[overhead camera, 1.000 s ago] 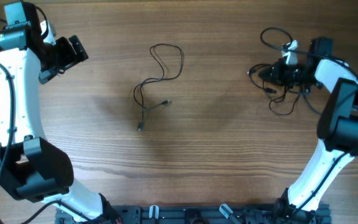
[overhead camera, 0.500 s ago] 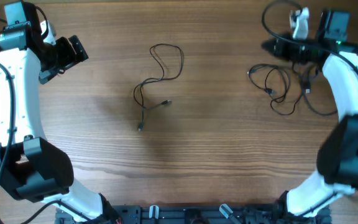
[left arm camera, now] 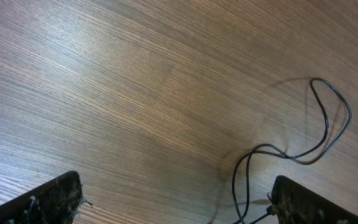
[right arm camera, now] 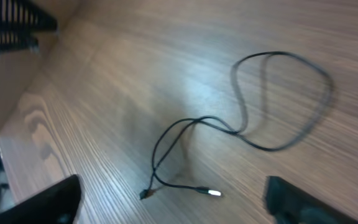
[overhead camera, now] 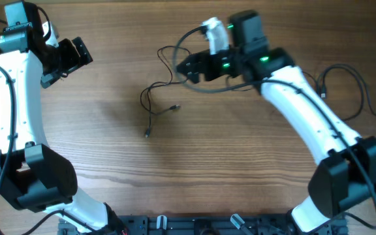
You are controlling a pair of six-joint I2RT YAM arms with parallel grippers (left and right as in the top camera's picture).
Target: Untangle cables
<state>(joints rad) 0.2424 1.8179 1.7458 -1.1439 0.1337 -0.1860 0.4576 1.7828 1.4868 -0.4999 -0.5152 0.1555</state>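
Right gripper (right arm camera: 173,193) jaws wide apart, nothing between them. One thin cable (right arm camera: 194,121) lies loose on the table (overhead camera: 240,163) just ahead, below it. More cords (overhead camera: 364,91) trail behind it, separation unclear. Left gripper (left arm camera: 176,196) spread, empty, well apart. Looks like one cable freed, rest left.

A brown wooden table (overhead camera: 240,163) with fine straight grain fills the overhead view, a black bar with small fittings (overhead camera: 194,225) lies along the table's near edge, and a blurred tan surface (right arm camera: 11,68) shows beyond one table edge.
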